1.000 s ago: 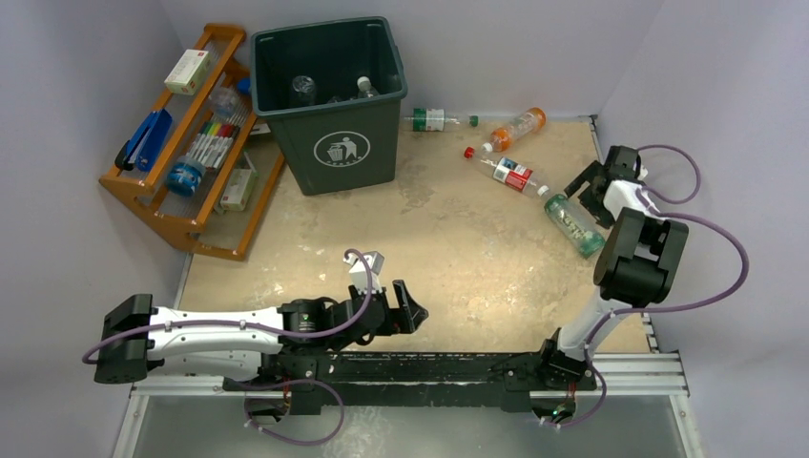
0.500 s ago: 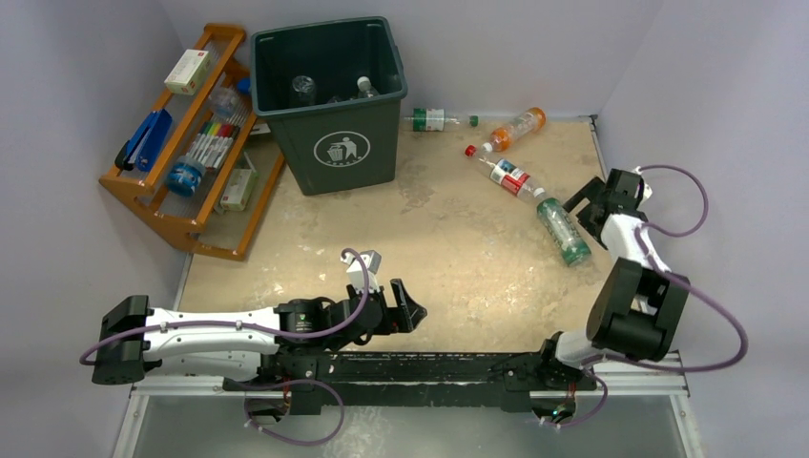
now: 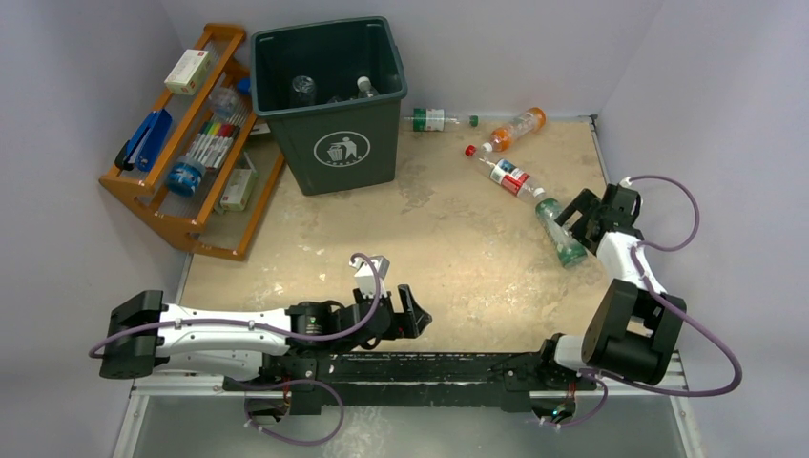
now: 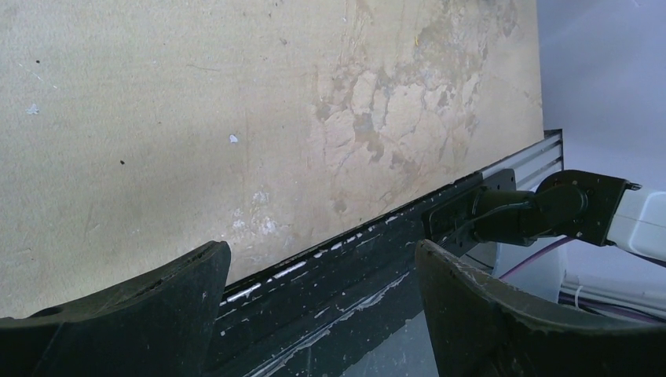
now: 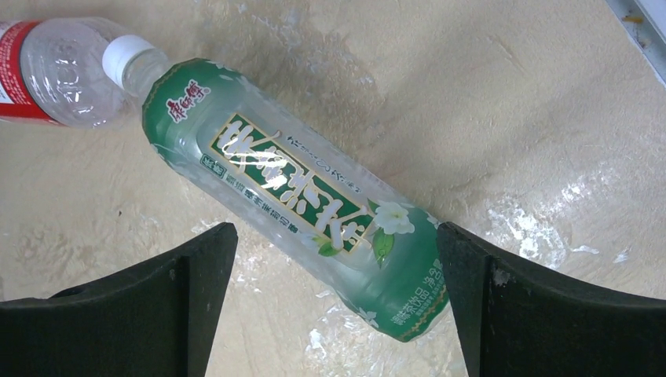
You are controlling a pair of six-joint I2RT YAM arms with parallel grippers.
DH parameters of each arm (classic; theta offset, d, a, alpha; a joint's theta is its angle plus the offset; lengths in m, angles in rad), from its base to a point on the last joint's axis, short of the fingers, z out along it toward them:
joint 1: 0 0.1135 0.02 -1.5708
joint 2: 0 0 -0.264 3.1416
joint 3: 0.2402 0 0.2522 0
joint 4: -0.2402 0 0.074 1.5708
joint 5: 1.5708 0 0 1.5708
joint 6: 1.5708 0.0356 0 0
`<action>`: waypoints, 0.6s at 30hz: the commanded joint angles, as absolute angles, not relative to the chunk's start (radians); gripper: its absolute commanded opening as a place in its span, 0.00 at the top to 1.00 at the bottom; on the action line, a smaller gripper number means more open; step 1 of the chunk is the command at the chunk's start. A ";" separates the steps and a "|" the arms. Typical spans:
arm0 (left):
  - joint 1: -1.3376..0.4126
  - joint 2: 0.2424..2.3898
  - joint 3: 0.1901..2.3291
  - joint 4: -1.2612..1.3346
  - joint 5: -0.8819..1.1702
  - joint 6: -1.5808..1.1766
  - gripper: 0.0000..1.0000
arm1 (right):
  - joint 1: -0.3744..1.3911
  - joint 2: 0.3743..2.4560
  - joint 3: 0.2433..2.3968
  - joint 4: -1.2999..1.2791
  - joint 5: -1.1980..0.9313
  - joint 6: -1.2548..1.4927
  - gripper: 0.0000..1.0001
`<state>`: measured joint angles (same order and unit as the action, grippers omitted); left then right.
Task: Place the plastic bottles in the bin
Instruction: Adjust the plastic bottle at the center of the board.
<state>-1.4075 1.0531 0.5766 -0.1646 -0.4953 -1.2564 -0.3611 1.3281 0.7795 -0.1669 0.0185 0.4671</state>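
At the right edge of the worktop [image 3: 458,258], the right hand [image 5: 336,236] stands wide open astride a green-labelled bottle [image 5: 298,196] with Chinese lettering, gripping nothing; left hand [image 4: 322,251] open, empty; bin [image 3: 355,153] well apart

Bright even light; soft faint shadows; all views sharp.

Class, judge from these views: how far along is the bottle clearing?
Done: at least two bottles show inside the bin. In hand: the right pincer hovers open over the green-label bottle, ungripped. Left: that one, plus the red-label bottle, orange bottle and far-wall bottle.
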 commanded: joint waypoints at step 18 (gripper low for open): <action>-1.424 1.129 0.598 -0.057 -0.495 -1.264 0.12 | -0.349 1.296 0.741 -0.075 -0.156 0.350 0.05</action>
